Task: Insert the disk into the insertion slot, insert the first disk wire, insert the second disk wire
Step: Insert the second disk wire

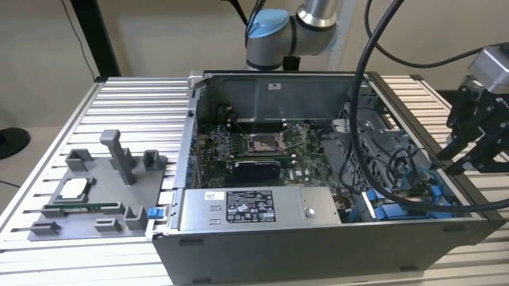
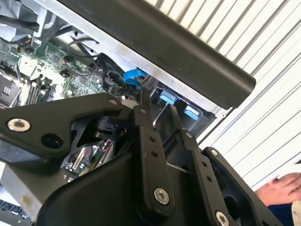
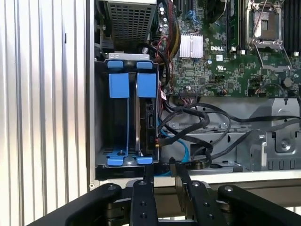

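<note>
In the first wrist view the insertion slot (image 3: pixel 99 122) is a grey bay with blue rails and tabs at the case's edge. The disk (image 3: pixel 146 117) stands edge-on inside it, in a blue carrier, with its connector edge facing the motherboard. A blue wire (image 3: pixel 181 143) and black wires (image 3: pixel 197 117) lie loose next to that edge; I cannot tell whether any is plugged in. My gripper (image 3: pixel 161 167) hovers just outside the bay's end, open, with nothing between its fingers. The exterior view has the gripper (image 1: pixel 452 162) over the case's right wall, above the slot (image 1: pixel 402 205).
A grey power-supply box (image 1: pixel 254 208) sits at the case's front and the motherboard (image 1: pixel 263 149) lies in the middle. Thick black cables (image 1: pixel 362 119) hang across the case. A grey parts tray (image 1: pixel 95 196) is on the exterior view's left. A person's hand (image 2: pixel 282 186) rests on the ribbed table.
</note>
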Robot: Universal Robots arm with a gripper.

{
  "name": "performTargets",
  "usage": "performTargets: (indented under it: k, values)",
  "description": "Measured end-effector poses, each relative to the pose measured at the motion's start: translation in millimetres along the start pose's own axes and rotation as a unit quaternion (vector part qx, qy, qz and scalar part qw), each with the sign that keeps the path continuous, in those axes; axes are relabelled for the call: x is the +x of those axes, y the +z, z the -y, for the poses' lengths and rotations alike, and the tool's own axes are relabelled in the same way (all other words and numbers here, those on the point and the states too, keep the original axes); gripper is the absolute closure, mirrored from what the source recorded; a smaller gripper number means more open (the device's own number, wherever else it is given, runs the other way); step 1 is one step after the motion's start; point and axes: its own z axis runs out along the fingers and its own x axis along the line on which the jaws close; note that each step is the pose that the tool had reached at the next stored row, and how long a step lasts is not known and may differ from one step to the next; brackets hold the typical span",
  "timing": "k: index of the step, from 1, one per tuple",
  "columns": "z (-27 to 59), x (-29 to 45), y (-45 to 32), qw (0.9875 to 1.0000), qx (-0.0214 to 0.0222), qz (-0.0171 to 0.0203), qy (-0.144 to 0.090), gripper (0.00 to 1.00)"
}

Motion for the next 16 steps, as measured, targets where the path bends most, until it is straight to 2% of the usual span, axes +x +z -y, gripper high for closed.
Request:
performTargets:
  k: [2,6,7,10,13,14,16]
  values:
    - [0.4,0.2,1.5,1.0000,-0.0005,0.0038,0.000,0.00]
    - [1.7,0.8,4.7,1.0000,-0.0041,0.0058,0.001,0.00]
    - [1.8,1.0,5.2,1.0000,-0.0050,0.0076,0.001,0.00]
    - [2.3,2.5,6.0,0.9999,-0.0082,0.0148,0.001,0.00]
    - [2.9,5.2,7.3,0.9996,-0.0087,0.0272,0.001,0.00]
    - [2.9,5.9,7.8,0.9995,-0.0088,0.0297,0.001,0.00]
    - [2.9,6.0,8.2,0.9995,-0.0088,0.0308,0.001,0.00]
